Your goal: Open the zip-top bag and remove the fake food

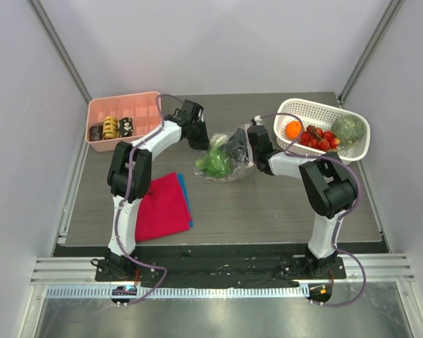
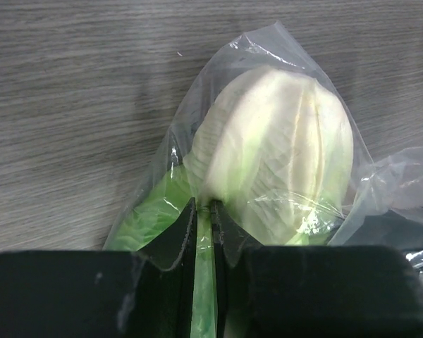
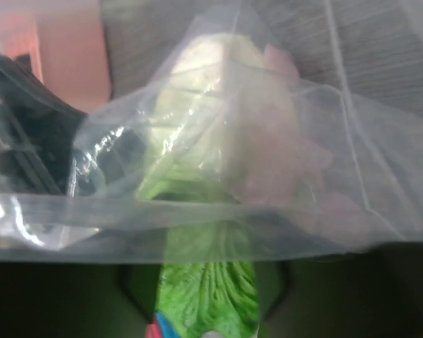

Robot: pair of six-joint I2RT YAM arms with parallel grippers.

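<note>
A clear zip-top bag (image 2: pixel 261 53) with a leafy toy vegetable (image 2: pixel 282 155) inside is pinched on the counter (image 1: pixel 268 208) by the left hand (image 2: pixel 206 205); the right hand (image 1: pixel 238 144) is half open at the bag, and whether it is closing cannot be told.

Between the matt black fingers (image 2: pixel 173 239) of the left gripper (image 2: pixel 206 204), the clear, crinkly plastic zip-top bag (image 2: pixel 268 46) is shining glossy, and its thin film is creasing. Just ahead of this gripper, inside the film, the pale white-green leafy plastic vegetable (image 2: pixel 275 155) is looking smooth with fine ribs. Under the gripper, the grey wood-grain table (image 2: pixel 77 105) is looking matt and lightly streaked.
</note>
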